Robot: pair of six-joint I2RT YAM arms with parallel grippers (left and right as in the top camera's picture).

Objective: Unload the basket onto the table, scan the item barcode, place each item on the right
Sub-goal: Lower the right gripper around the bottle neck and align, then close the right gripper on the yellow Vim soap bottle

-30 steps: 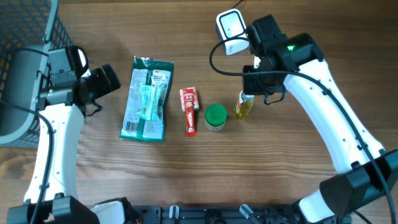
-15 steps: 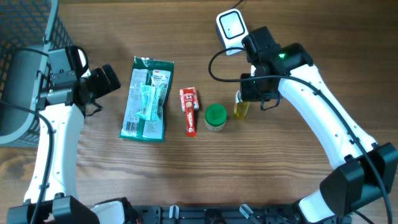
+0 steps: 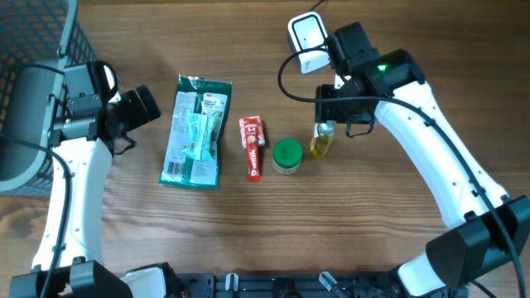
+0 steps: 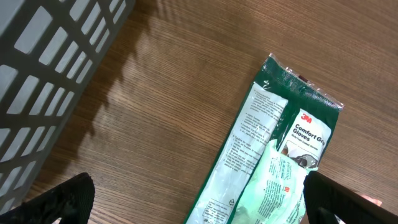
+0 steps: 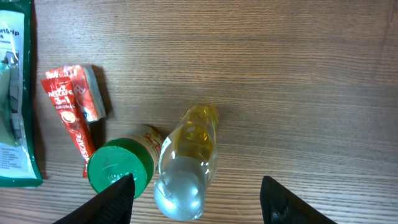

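- The right gripper (image 5: pixel 198 198) has its fingers spread wide on either side of the small yellow bottle (image 3: pixel 321 142) and grips nothing.
- The bottle sits on the wooden table (image 3: pixel 397 240), centre-right in the overhead view, just beside a green-lidded jar (image 3: pixel 287 155).
- A white scanner (image 3: pixel 305 33) lies at the top, right of centre.
- The left gripper (image 4: pixel 196 199), also wide apart and empty, hangs left of the green glove packet (image 3: pixel 195 132).

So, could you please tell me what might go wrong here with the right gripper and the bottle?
The bottle sits close beside the jar, and one finger of the open right gripper hangs by the jar's lid: closing may knock the jar or tip the bottle. The scanner lies right beside that arm's wrist, so a swing could bump it.
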